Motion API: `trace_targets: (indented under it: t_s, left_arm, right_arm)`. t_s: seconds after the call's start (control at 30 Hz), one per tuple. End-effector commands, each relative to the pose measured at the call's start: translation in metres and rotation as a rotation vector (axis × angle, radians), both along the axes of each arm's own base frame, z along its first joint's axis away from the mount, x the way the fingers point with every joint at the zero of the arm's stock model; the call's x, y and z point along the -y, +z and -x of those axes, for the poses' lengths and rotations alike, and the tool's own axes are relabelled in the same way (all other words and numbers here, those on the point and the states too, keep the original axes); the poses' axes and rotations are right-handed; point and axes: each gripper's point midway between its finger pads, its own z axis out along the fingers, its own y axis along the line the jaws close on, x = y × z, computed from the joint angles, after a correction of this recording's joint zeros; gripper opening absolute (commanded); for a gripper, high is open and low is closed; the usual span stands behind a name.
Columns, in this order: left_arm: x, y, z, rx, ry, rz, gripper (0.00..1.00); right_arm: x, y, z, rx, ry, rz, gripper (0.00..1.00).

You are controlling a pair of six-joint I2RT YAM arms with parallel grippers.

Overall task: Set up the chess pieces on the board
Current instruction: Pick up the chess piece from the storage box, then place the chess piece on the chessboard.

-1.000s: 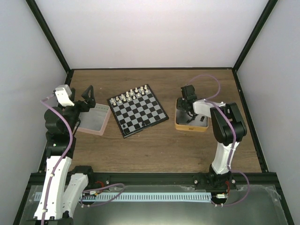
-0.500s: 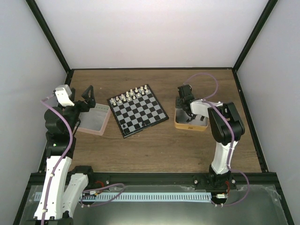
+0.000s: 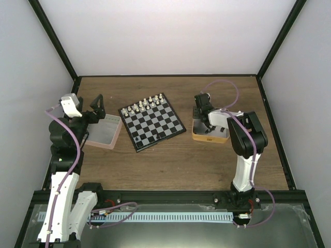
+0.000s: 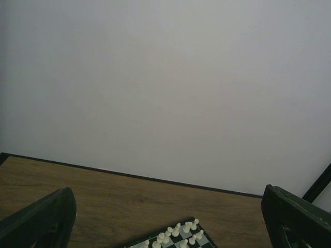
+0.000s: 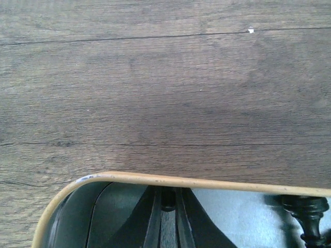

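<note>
Right wrist: my right gripper (image 5: 167, 197), cropped at 6 o'clock; whether its closed tips pinch anything, I cannot tell. One black chess piece (image 5: 309, 214), 5 o'clock, head cropped. Left wrist: board (image 4: 202, 241), cropped at 6 o'clock; white pieces (image 4: 182, 228) too small to identify.

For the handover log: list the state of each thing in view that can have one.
left gripper: open, holding nothing.
right gripper: shut, down inside the yellow tin.
chessboard: white pieces lined up along its far side, two black pieces by its near edge.
yellow tin: open-topped, loose black pieces inside.
pink tin: open-topped.
</note>
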Motion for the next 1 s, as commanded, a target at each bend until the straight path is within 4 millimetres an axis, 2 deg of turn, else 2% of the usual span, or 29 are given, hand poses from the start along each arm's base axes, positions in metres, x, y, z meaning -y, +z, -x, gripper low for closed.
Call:
trace_targets:
  t_s: [0.0, 0.33, 0.43, 0.53, 0.7, 0.97]
  left_arm:
    - [0.003, 0.003, 0.001, 0.020, -0.013, 0.000, 1.00]
    - [0.003, 0.004, 0.001, 0.022, -0.014, 0.000, 1.00]
    - [0.003, 0.004, 0.001, 0.024, -0.015, 0.000, 1.00]
    - [0.003, 0.004, 0.002, 0.025, -0.016, 0.000, 1.00]
    - [0.003, 0.004, 0.002, 0.024, -0.017, -0.001, 1.00]
    - [0.003, 0.005, 0.002, 0.028, -0.017, 0.001, 1.00]
  right_arm:
    - [-0.008, 0.023, -0.010, 0.072, 0.001, -0.002, 0.04]
    - [-0.011, 0.045, 0.027, 0.052, -0.001, -0.082, 0.04]
    - [-0.013, 0.057, 0.035, 0.055, 0.003, -0.107, 0.04]
    - [-0.023, 0.074, 0.042, 0.070, 0.033, -0.145, 0.04]
    - [-0.063, 0.099, 0.058, 0.087, 0.142, -0.217, 0.05]
    - [-0.165, 0.115, 0.098, 0.070, 0.384, -0.271, 0.05]
